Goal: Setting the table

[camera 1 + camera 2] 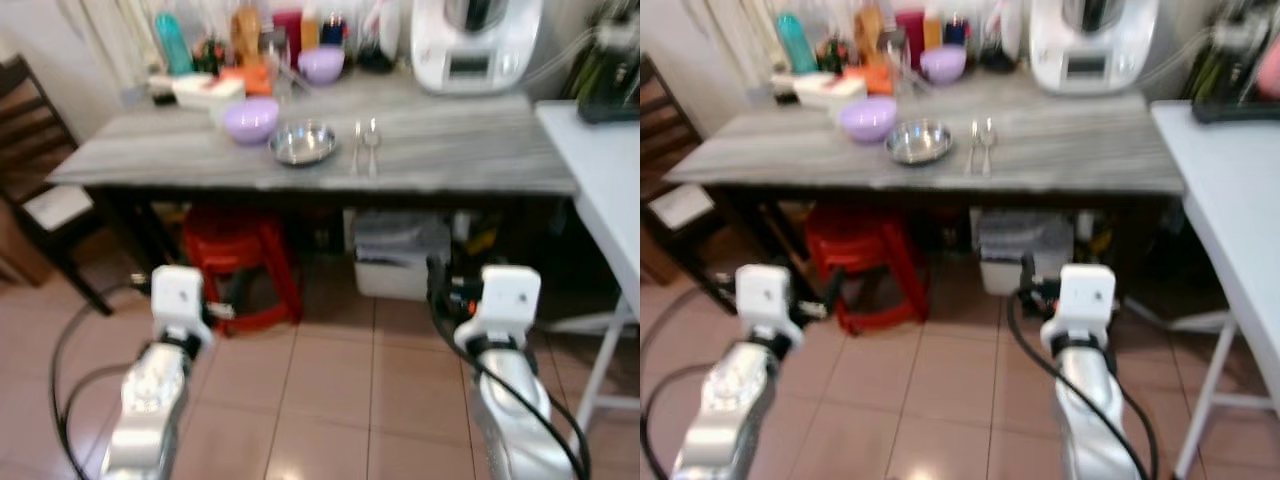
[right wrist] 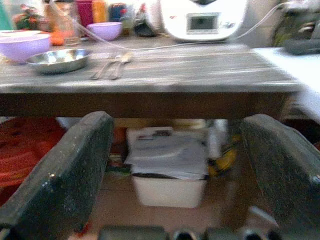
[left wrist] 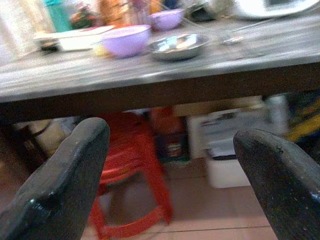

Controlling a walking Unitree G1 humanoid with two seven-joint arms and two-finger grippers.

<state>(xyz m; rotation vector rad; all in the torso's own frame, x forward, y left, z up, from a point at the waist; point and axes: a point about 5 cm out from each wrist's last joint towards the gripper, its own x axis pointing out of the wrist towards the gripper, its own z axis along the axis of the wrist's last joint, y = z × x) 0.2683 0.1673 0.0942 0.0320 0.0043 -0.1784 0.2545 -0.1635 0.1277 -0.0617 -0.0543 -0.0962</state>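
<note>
Both grippers, L & R, spread, empty, above surface level. Risk: lowering arms while moving forward clips edge, jolts steel bowl.

Four views of one tabletop, two from the head and two from the wrists.

Both eye views look forward and down from well back, with the tabletop across the upper half of the frame and tiled floor below; the right eye view sits slightly offset, showing more of the white table at right. Each wrist view looks from low down, near tabletop edge level, between its own hand's black fingers. All four share the steel bowl, purple bowl and the clutter beneath.
</note>
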